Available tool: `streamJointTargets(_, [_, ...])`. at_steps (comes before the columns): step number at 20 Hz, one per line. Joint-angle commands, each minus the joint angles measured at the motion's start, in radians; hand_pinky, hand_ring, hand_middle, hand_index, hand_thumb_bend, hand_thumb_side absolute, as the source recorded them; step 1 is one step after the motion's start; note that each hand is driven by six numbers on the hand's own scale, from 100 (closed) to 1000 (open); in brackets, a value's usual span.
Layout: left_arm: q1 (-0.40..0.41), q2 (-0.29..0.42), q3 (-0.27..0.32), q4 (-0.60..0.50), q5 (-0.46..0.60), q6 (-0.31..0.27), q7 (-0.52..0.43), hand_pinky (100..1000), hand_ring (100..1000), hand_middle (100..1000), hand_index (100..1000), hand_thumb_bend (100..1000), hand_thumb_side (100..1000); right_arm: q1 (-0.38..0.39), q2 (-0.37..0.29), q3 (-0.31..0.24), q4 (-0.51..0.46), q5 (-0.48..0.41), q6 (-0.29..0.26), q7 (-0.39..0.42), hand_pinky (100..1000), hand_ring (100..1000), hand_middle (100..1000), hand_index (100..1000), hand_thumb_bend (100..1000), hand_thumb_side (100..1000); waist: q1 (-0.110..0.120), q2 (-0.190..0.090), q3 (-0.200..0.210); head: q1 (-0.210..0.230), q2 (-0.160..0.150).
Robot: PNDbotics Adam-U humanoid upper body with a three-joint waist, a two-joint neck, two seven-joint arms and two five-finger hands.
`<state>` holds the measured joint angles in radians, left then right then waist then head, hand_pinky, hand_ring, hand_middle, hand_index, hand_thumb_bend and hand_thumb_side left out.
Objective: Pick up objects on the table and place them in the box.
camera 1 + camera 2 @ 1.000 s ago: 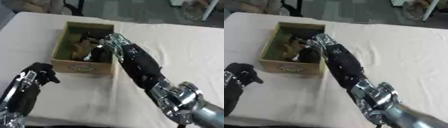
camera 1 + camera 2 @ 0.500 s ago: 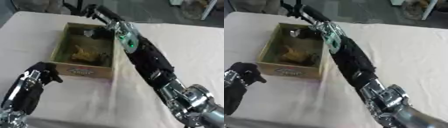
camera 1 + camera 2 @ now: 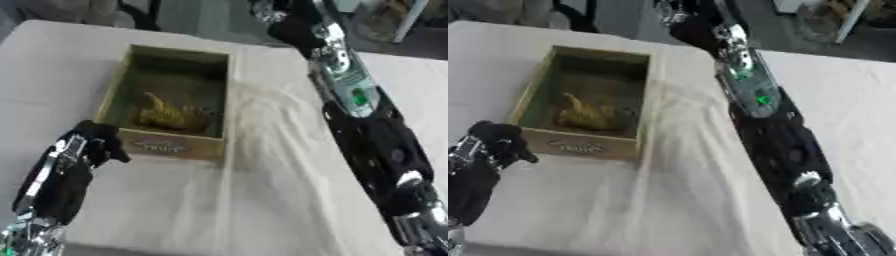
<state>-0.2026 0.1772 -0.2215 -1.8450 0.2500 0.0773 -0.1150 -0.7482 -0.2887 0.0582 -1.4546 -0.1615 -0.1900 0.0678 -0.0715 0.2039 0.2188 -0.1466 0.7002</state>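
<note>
**Box loaded; right arm stretched past it, no loose object in sight**

The box (image 3: 171, 105) is an open, shallow, wooden-looking tray with a label on its near wall. It stands on the cloth-covered bench (image 3: 262, 200), left of centre. Inside it lies a yellowish-brown object (image 3: 171, 116), resting on the floor of the box toward the near end; its exact kind cannot be made out. The far half of the box shows only a bare dark floor.

The right arm (image 3: 367, 130) comes in from the lower right and runs diagonally up past the right side of the box, apart from it. The right hand (image 3: 682, 17) shows at the top edge, beyond the far rim of the bench (dark and blurred there), and whether its fingers are spread or curled cannot be told. Nothing can be seen held in it.

The left hand (image 3: 92, 142) sits at the lower left, just beside the near left corner of the box, with its fingers curled in on themselves and holding nothing.

Judgement: one object is already placed, and the step in hand appears to be the right hand's withdrawal after releasing it in the box. No further loose object shows on the visible cloth, so the next move calls for locating one before any grasp, then carrying it over the right wall of the box without nudging it.
</note>
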Motion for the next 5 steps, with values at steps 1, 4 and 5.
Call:
streamJointTargets(1, [-0.004,0.019,0.015,-0.015,-0.008,-0.004,0.012,559,487,494,653,100,708,0.048,-0.057,-0.034,-0.105,-0.075,0.015,-0.018,534,599,599,702,100,206,0.006,-0.010,-0.008,0.013,-0.017])
streamJointTargets(4, [0.000,0.021,0.020,-0.014,-0.011,-0.005,0.019,559,487,493,652,100,713,0.136,-0.063,-0.061,-0.158,-0.107,0.020,-0.032,525,579,578,683,100,239,0.008,-0.005,-0.021,0.028,-0.029])
streamJointTargets(5, [0.001,0.022,0.021,-0.014,-0.013,-0.005,0.021,559,487,493,652,100,713,0.167,-0.057,-0.073,-0.172,-0.113,0.021,-0.038,524,574,572,672,100,248,0.009,-0.004,-0.026,0.031,-0.032])
